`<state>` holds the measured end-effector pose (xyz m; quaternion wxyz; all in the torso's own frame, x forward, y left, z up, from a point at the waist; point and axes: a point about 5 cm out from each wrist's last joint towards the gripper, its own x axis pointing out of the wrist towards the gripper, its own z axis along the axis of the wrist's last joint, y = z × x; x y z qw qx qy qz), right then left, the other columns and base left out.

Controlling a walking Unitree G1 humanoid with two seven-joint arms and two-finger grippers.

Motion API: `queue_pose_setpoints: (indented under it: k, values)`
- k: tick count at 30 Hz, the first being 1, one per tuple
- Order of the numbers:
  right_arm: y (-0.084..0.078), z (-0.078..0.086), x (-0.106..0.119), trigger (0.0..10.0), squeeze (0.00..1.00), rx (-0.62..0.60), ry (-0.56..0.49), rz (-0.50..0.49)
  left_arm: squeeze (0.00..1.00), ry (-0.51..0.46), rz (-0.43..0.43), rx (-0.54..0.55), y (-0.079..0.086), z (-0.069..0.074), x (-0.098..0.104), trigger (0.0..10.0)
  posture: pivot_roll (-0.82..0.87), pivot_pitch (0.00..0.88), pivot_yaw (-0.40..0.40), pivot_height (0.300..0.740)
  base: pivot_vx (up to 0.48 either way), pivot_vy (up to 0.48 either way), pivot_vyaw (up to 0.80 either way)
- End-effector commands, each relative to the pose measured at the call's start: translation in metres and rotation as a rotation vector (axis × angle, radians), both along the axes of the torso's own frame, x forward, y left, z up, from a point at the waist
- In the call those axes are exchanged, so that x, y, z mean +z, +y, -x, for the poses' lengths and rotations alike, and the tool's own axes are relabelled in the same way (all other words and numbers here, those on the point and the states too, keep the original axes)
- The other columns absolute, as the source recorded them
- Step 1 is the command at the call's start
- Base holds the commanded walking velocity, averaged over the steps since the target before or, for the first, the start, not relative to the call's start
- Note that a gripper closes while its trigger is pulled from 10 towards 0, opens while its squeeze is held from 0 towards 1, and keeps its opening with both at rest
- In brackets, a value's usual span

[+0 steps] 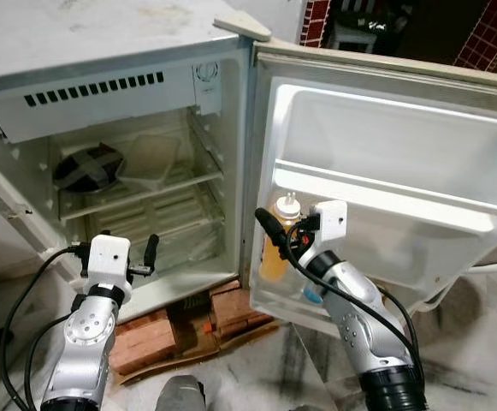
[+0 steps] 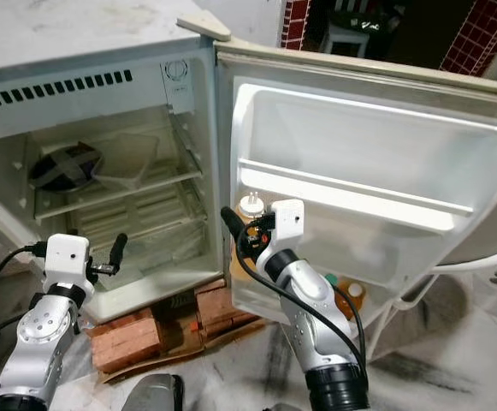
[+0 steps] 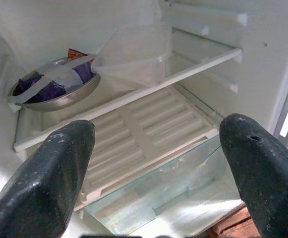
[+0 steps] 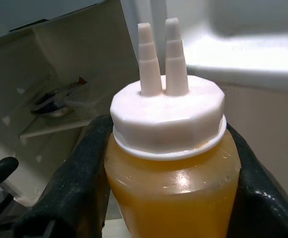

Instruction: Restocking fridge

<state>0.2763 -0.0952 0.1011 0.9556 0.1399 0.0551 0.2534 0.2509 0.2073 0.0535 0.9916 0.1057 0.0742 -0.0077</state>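
While the fridge (image 1: 120, 94) stands with its door (image 1: 385, 171) swung wide to the robot's right, the right gripper (image 4: 168, 188) clamps a bottle (image 4: 171, 173) of orange liquid, one black finger pressed to each side just under the white cap (image 4: 167, 116). The cap carries two stepped nozzles side by side. In the head views the bottle (image 1: 278, 244) stands upright at the near, hinge-side end of the door's lower shelf, level with the gap between door and cabinet; whether its base rests on the shelf cannot be told. Further along that lower shelf, past the right arm, sit two more bottles (image 2: 344, 295), one with a teal cap and one orange.

The left gripper (image 1: 120, 248) hovers before the fridge's lower compartment, its fingers (image 3: 49, 173) spread wide with nothing between them. Beyond them lie a ribbed white shelf and a glass panel (image 3: 168, 183) over the bottom drawer. On the upper shelf (image 3: 134, 94) rests a metal bowl (image 3: 54, 87) with dark purple contents, strapped with pale tape, and just beside it a clear plastic box (image 3: 134, 52) lying tilted.

The fridge is propped on red bricks (image 1: 180, 330) over a marbled floor (image 1: 265, 377).
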Motion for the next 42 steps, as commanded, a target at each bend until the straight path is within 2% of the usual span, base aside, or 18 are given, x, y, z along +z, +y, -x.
queue_pose_setpoints:
  k: [1, 10, 19, 35, 38, 42]
  values:
    - [0.002, 0.002, 0.006, 10.0, 0.0, 0.032, -0.026, -0.005, 0.0, 0.008, -0.01, -0.003, 0.001, 0.0, 0.0, 10.0, 0.1, 0.018, -0.024, 0.74, 0.0, -0.48, 0.0]
    - [0.004, 0.005, 0.004, 10.0, 0.0, 0.061, -0.003, -0.01, 0.0, 0.003, -0.01, -0.011, 0.0, -0.001, 0.001, 10.0, 0.1, 0.019, -0.026, 0.74, 0.0, -0.389, 0.0]
    - [0.006, 0.006, 0.004, 10.0, 0.0, 0.082, -0.004, -0.009, 0.0, 0.005, -0.001, -0.007, 0.0, -0.001, 0.0, 10.0, 0.1, 0.018, -0.024, 0.74, 0.0, 0.0, 0.0]
    - [0.006, 0.006, 0.004, 10.0, 0.0, 0.087, -0.001, -0.003, 0.0, 0.05, 0.007, 0.016, 0.003, -0.001, -0.005, 10.0, 0.1, 0.019, -0.025, 0.74, 0.0, 0.0, 0.76]
    - [0.002, 0.004, 0.004, 10.0, 0.0, 0.039, -0.003, 0.007, 0.0, 0.085, -0.003, -0.004, 0.007, 0.004, -0.008, 10.0, 0.1, 0.02, -0.024, 0.74, 0.0, 0.0, 0.0]
    - [-0.012, -0.003, -0.001, 10.0, 0.0, -0.099, -0.003, 0.083, 0.0, 0.111, 0.011, -0.041, 0.011, 0.02, -0.011, 10.0, 0.11, 0.025, -0.026, 0.74, 0.0, 0.0, 0.0]
